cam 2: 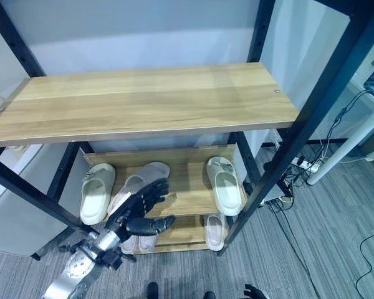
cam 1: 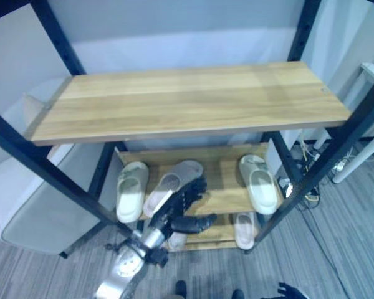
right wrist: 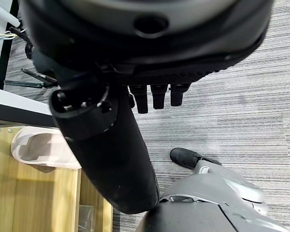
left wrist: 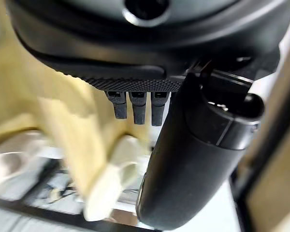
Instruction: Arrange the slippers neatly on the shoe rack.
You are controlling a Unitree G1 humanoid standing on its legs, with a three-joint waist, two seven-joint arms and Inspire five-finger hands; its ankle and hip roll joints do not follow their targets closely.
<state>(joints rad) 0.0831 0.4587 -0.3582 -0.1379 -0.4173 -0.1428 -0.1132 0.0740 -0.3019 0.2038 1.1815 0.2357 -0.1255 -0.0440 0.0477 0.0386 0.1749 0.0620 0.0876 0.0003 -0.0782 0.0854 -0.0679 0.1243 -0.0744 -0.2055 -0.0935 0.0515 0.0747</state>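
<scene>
The shoe rack's middle shelf (cam 1: 221,196) carries three slippers. A cream one (cam 1: 131,190) lies at the left, a pale grey one (cam 1: 174,176) beside it and another cream one (cam 1: 258,184) at the right. My left hand (cam 1: 186,198) is open, its fingers spread over the near end of the grey slipper and its thumb held out towards the right. Whether it touches the slipper I cannot tell. On the bottom shelf lie a pale slipper (cam 1: 244,229) and two more, partly hidden under my hand. My right hand (right wrist: 106,159) is open, low above the carpet beside the rack.
The wide wooden top shelf (cam 1: 187,99) is bare and overhangs the middle shelf. Black uprights (cam 1: 327,159) frame the rack's front corners. A pale padded seat (cam 1: 31,205) stands to the left. Cables (cam 2: 302,167) lie on the grey carpet at the right.
</scene>
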